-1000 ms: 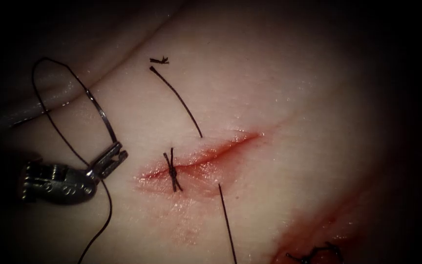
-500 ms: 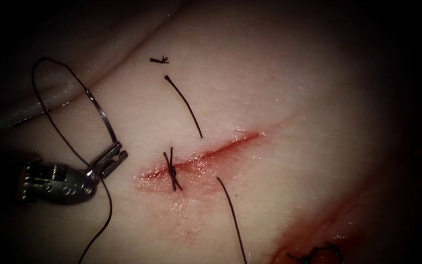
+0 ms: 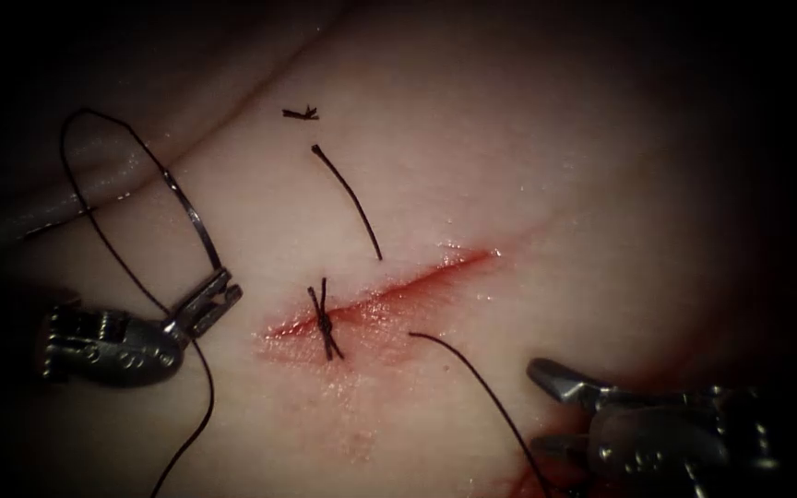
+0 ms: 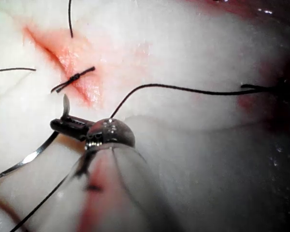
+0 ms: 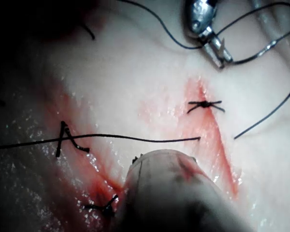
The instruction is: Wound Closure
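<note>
My left tool (image 3: 221, 288) stays left of the cut (image 3: 389, 288), jaws shut on the curved needle (image 3: 194, 221) close to its pointed end. The needle is out of the tissue (image 3: 546, 166), and its thread (image 3: 94, 221) loops round behind it. One tied stitch (image 3: 325, 318) crosses the cut's left part. One thread tail (image 3: 350, 198) lies above the cut. Another thread (image 3: 472, 373) runs from below the cut towards my right tool (image 3: 539, 410), whose jaws stand open at the lower right with nothing in them. In the left wrist view the left tool (image 4: 63, 124) holds the needle (image 4: 31, 155) near the stitch (image 4: 72, 79).
A short cut end of thread (image 3: 301, 112) lies on the tissue above the cut. Red fluid (image 3: 528, 475) and older stitches (image 5: 67, 140) mark a second wound by the right tool. The right tool's shaft (image 5: 174, 193) hangs over the tissue.
The right tool has come into view from the lower right with its jaws open. The thread below the cut went from straight to slack and curved. The upper tail drew shorter. The left tool stayed still.
</note>
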